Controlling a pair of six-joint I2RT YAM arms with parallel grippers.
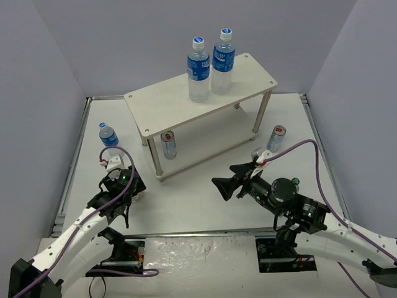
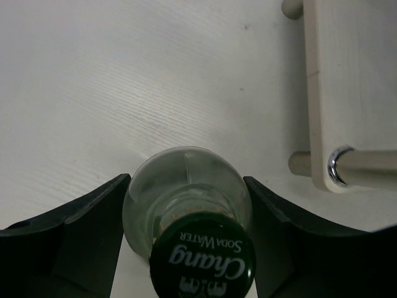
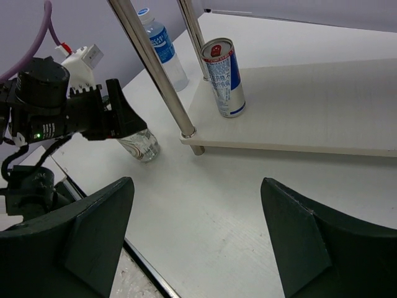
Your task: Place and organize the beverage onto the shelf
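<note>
The left gripper [image 2: 186, 178] is partly closed on a soda bottle [image 3: 140, 144]: in the left wrist view its two fingers [image 2: 93, 230] press against opposite sides of the clear glass body, just below the green cap [image 2: 201, 257] at the bottom centre of the frame. In the right wrist view this bottle appears at centre left, its base on or just above the table [image 1: 186, 198], near the front leg [image 3: 155, 74] of the shelf [image 1: 161, 105]; contact with the table cannot be confirmed. The right gripper [image 3: 197, 186] stands wide open and holds nothing; in the top view it sits at lower centre right, pointing left toward the shelf front. The shelf occupies the upper centre of the top view. Two tall bottles [image 1: 198, 71] with blue labels and white caps stand upright side by side on the top tier, about midway from front to rear. One can [image 1: 168, 144] stands upright on the lower tier, at its left front corner, beside the front leg. A second can [image 1: 276, 138] stands on the table, right of the shelf and apart from it. A small bottle [image 1: 108, 135] with a blue label stands upright on the table at centre left of the top view, left of the shelf and just above the left gripper.
</note>
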